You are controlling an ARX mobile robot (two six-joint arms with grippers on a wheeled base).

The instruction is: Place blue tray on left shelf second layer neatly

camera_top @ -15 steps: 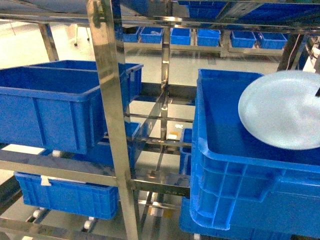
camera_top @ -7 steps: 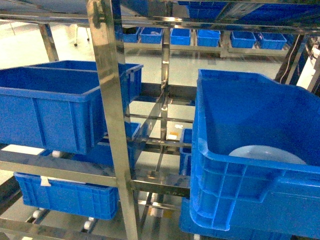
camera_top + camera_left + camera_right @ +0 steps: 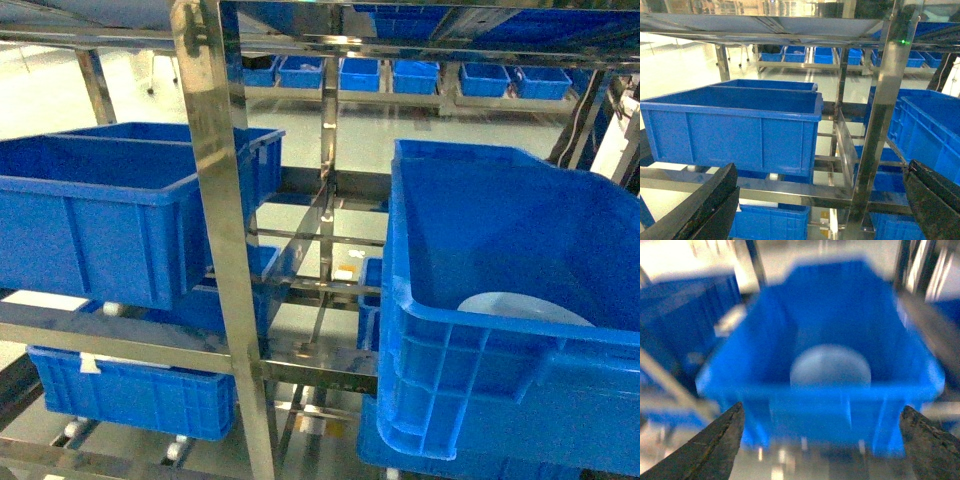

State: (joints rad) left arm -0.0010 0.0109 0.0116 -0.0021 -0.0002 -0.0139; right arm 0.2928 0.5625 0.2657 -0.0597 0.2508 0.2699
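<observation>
Looking at the head view from the left: a dark-blue crate (image 3: 110, 215) sits on the steel rack (image 3: 215, 200) at left-centre of frame, resting on a roller tier, with another blue crate (image 3: 135, 390) below it at lower left. I see a shiny upright post running top to bottom just left of centre, and a row of small blue bins (image 3: 400, 75) far back along the top edge. Right half of frame is filled by a big dark-blue crate (image 3: 500, 400), and the pale tray (image 3: 525, 308) lies inside it on the floor, only its upper arc showing over the near wall at lower right. Neither arm shows in the head view. Left wrist view: left gripper (image 3: 820, 200) has its two dark fingers at the bottom corners of frame, spread wide, nothing between them, facing the crate on the rack. Right wrist view is motion-blurred: right gripper (image 3: 822, 440) likewise has fingers far apart at the bottom corners, holding nothing, and the pale round tray (image 3: 830, 365) sits in the crate (image 3: 820, 305) at frame centre, clear of both fingers.
</observation>
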